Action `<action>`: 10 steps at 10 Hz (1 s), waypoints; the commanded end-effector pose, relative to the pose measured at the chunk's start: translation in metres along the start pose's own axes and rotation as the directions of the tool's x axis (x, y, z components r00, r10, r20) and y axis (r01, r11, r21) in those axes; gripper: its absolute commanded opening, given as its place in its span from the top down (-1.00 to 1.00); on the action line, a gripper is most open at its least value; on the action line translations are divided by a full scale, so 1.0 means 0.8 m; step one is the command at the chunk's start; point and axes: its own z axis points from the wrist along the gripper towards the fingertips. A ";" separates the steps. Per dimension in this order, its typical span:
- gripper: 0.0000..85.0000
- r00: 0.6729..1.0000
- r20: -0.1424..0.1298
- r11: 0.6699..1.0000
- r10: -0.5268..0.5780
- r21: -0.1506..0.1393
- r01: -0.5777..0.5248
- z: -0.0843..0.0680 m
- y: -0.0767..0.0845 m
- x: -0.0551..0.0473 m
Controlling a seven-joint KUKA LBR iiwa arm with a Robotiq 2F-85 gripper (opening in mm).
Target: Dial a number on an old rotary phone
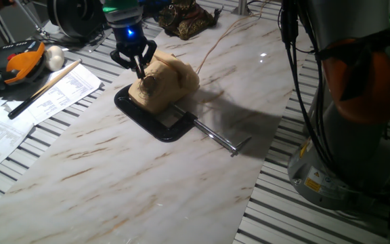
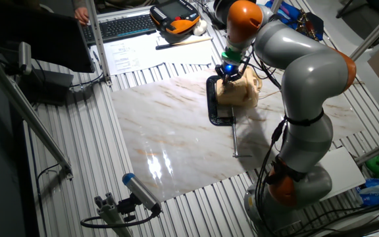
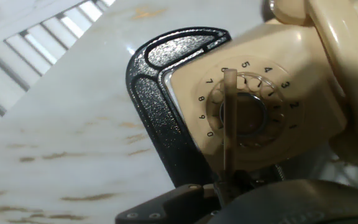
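The old rotary phone is cream-beige and stands on the marble board, with its handset across the top. Its round dial shows numbers along the rim. My gripper hangs right over the dial. Its black fingers hold a thin light-coloured stick, which in the hand view ends at the dial's upper rim near the 6. I cannot tell whether the tip sits in a finger hole.
A black C-clamp wraps the phone's front, and its steel screw rod points away over the board. The phone's cord runs to the back. Papers, a wooden stick and an orange tool lie at the left. The arm's base stands at the right.
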 end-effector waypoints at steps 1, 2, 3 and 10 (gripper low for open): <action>1.00 0.986 0.010 0.986 -0.164 0.015 0.164 0.000 0.000 0.000; 1.00 0.984 0.011 0.984 -0.178 0.012 0.177 0.000 0.000 0.000; 1.00 0.981 0.021 0.982 -0.191 0.008 0.191 0.000 0.000 0.000; 1.00 0.962 0.045 0.962 -0.268 0.066 0.265 0.000 0.000 0.000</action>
